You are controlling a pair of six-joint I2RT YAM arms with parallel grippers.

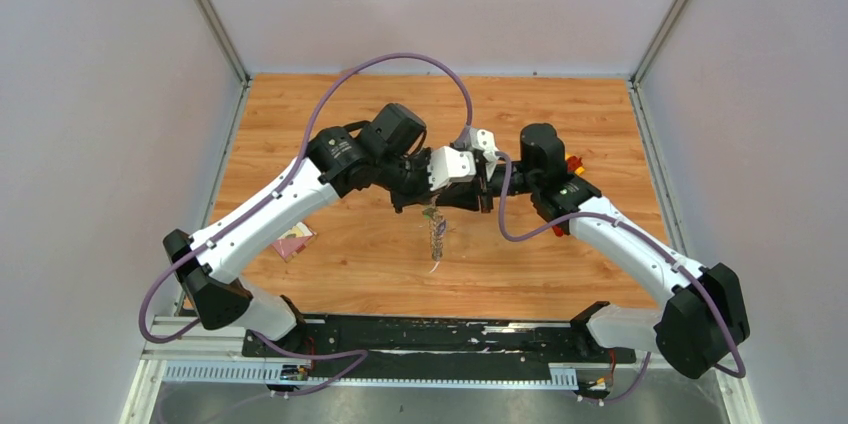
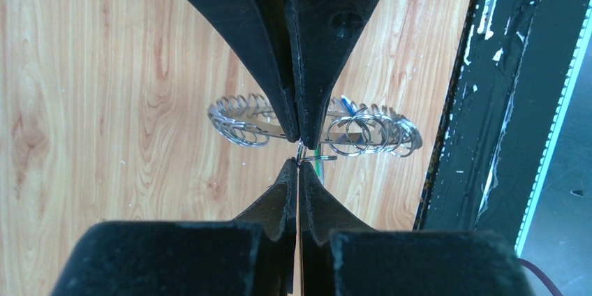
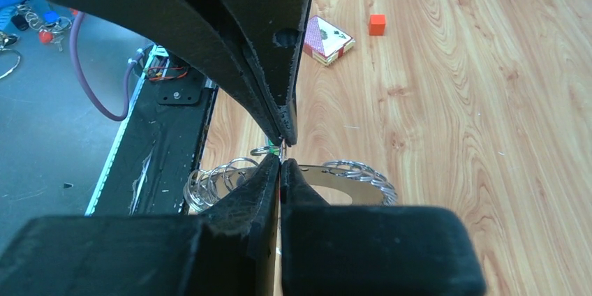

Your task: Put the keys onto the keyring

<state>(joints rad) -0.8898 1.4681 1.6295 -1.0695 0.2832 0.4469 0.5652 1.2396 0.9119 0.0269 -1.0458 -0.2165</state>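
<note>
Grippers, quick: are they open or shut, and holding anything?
Left gripper: shut, pinching something tiny; cannot tell what.
Right gripper: shut, same.

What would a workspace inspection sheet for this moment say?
Surface: wooden table, no spills seen.
Job's things: keyring beneath the meeting fingertips; green key right at the tips, grip on it unclear.
Clutter: red-and-white card box; orange cube.
Grippers: left gripper shut; right gripper shut; tip to tip.
Cables: purple cable arches over the left arm, no snag seen.
Surroundings: grey walls; black base rail.
</note>
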